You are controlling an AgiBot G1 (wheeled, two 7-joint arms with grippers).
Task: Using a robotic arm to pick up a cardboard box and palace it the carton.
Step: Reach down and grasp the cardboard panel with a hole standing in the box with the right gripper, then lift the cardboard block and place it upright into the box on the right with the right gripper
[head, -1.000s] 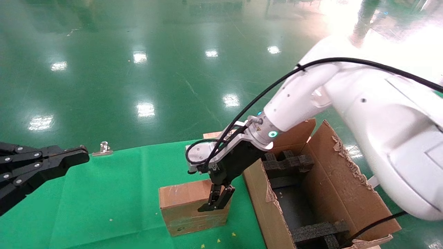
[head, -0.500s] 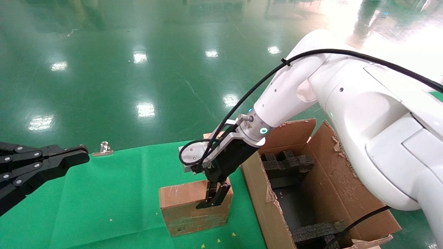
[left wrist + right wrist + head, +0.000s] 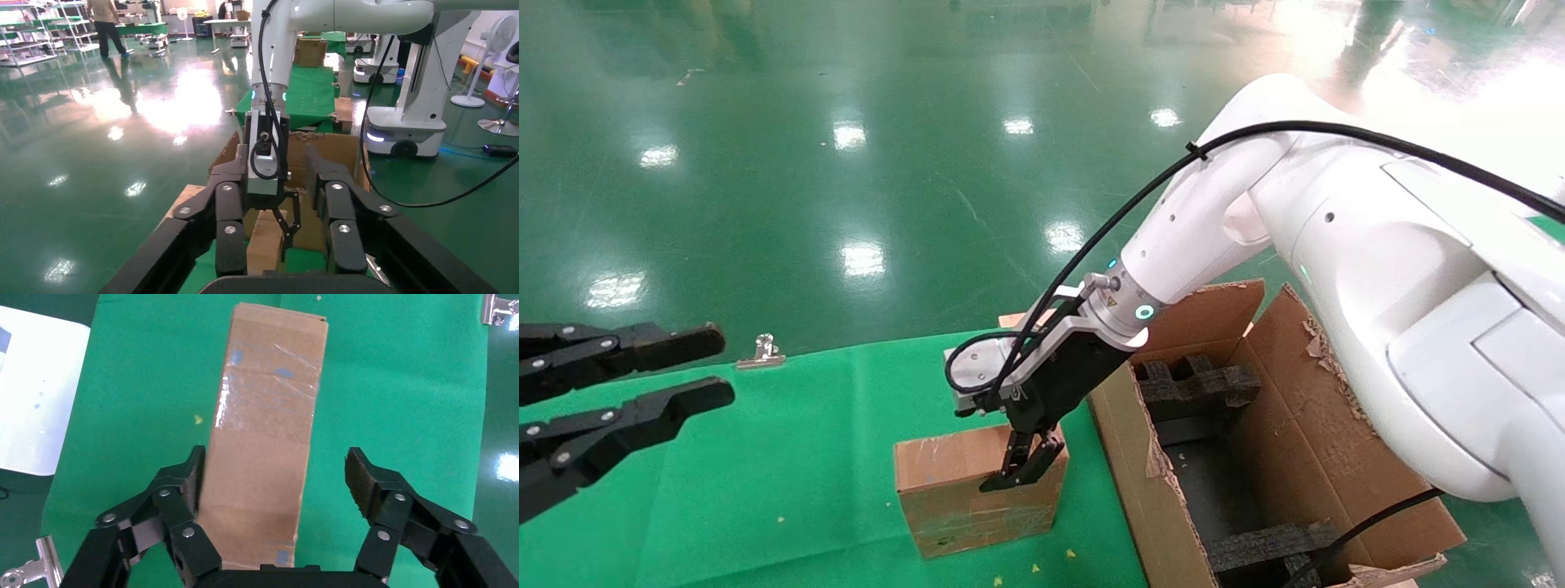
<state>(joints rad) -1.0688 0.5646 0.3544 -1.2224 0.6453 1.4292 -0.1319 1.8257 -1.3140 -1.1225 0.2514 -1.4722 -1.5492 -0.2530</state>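
Observation:
The small cardboard box (image 3: 960,498) stands on its narrow edge on the green cloth, left of the large flapped carton (image 3: 1303,408). My right gripper (image 3: 1019,467), on the white robotic arm (image 3: 1205,229), is open and straddles the box's top end. In the right wrist view the box (image 3: 269,404) lies between the fingers of the right gripper (image 3: 276,465): one finger (image 3: 183,484) is against its side, the other (image 3: 367,484) is apart from it. My left gripper (image 3: 711,365) is open and empty at the far left, above the cloth. The left wrist view shows this gripper (image 3: 278,162) facing the box (image 3: 264,245) and carton (image 3: 330,147).
The carton holds black foam inserts (image 3: 1197,380) and has ragged flap edges. A metal binder clip (image 3: 764,349) sits on the cloth's far edge; clips also show in the right wrist view (image 3: 499,309). Glossy green floor lies beyond the table. Another robot's base (image 3: 404,122) stands behind.
My left gripper's jaws have opened. My right arm has shifted a little to the left, and its gripper stays over the box.

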